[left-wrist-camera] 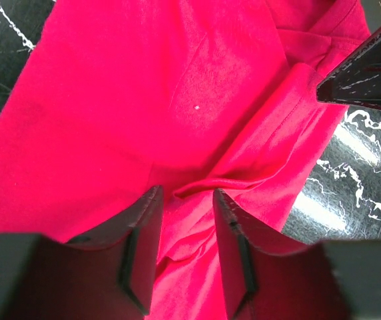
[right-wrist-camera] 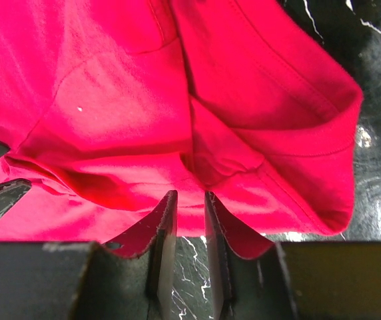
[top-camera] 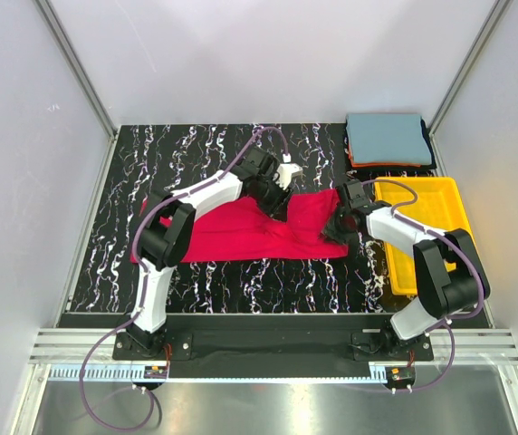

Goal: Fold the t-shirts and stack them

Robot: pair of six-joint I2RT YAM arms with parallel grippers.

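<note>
- The red t-shirt (top-camera: 241, 231) lies spread across the middle of the black marbled table (top-camera: 241, 154), rumpled at its right end.
- The left gripper (left-wrist-camera: 186, 193) is over the shirt, in from its far edge, right of centre. Its jaws stand apart, one on each side of a raised ridge of red cloth, not clamped on it.
- The right gripper (right-wrist-camera: 189, 197) sits at the shirt's right end, beside a sleeve. Only a narrow gap shows between its jaws, and the hem lies right at the tips. From here I cannot tell whether the cloth is pinched.
- The two grippers are near each other, and each shows in the other's wrist view.
- In the far right corner a folded grey-blue shirt (top-camera: 388, 138) tops a stack, with an orange one (top-camera: 377, 165) showing beneath.
- The yellow tray (top-camera: 440, 204) sits just near of that stack, along the right edge.
</note>
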